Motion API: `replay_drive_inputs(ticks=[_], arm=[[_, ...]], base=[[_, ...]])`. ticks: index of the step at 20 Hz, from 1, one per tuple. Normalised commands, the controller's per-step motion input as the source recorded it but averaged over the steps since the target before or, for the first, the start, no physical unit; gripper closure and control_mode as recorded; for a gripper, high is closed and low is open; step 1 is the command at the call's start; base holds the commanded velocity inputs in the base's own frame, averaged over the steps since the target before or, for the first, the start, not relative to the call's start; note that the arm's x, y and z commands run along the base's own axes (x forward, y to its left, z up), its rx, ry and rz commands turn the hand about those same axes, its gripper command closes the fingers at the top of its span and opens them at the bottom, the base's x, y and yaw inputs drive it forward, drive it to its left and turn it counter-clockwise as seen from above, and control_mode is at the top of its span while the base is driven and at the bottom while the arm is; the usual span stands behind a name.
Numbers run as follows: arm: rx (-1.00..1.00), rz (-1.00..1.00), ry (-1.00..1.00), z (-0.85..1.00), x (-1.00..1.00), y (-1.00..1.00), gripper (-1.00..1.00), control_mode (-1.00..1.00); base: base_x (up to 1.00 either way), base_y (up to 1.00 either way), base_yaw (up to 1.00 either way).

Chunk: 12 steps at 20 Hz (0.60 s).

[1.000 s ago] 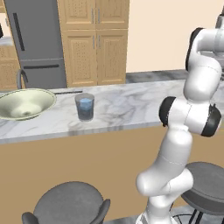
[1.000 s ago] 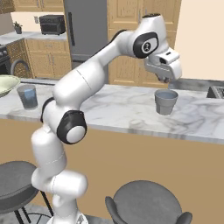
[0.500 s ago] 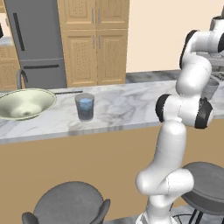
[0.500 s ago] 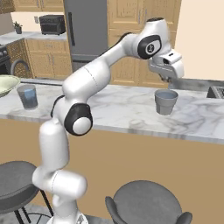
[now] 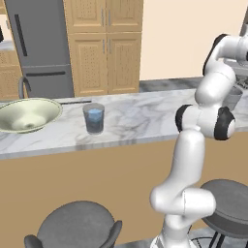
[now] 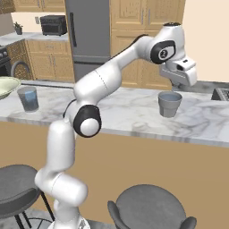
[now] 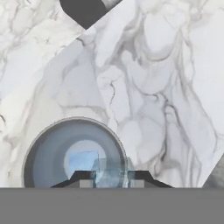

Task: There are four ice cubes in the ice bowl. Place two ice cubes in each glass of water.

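My gripper [image 7: 111, 178] is shut on a small pale blue-white ice cube [image 7: 112, 176], directly over the rim of the right glass of water [image 7: 48, 148]. Another ice cube [image 7: 84, 161] lies in the blue water inside that glass. From the right base view the gripper [image 6: 178, 86] hangs just above this grey glass [image 6: 170, 104] on the marble counter. The other glass of water [image 5: 94, 117] stands far to the left, beside the wide yellowish-green ice bowl [image 5: 29, 114].
The marble counter [image 6: 125, 114] runs across both base views, with round grey stools [image 5: 77, 225] in front of it. A grey fridge [image 5: 38, 46] and wooden cabinets [image 5: 104, 46] stand behind. A dark cut-out [image 7: 85, 11] sits in the counter beyond the right glass.
The arm's elbow has shifted slightly. The hand has drifted slightly right and down above the right glass, still closed on the cube.
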Motion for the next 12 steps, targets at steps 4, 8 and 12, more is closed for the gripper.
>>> replay_drive_inputs(ticks=[4, 8, 12], arm=[[0.00, -0.04, -0.01, -0.02, -0.05, 0.41, 1.00, -1.00], [0.00, -0.06, 0.00, -0.01, 0.00, 0.48, 1.00, -1.00], [0.00, -0.03, 0.00, -0.44, -0.09, 0.11, 1.00, -1.00]], base=[[0.00, 0.00, 0.00], [0.00, 0.00, 0.00], [0.00, 0.00, 0.00]])
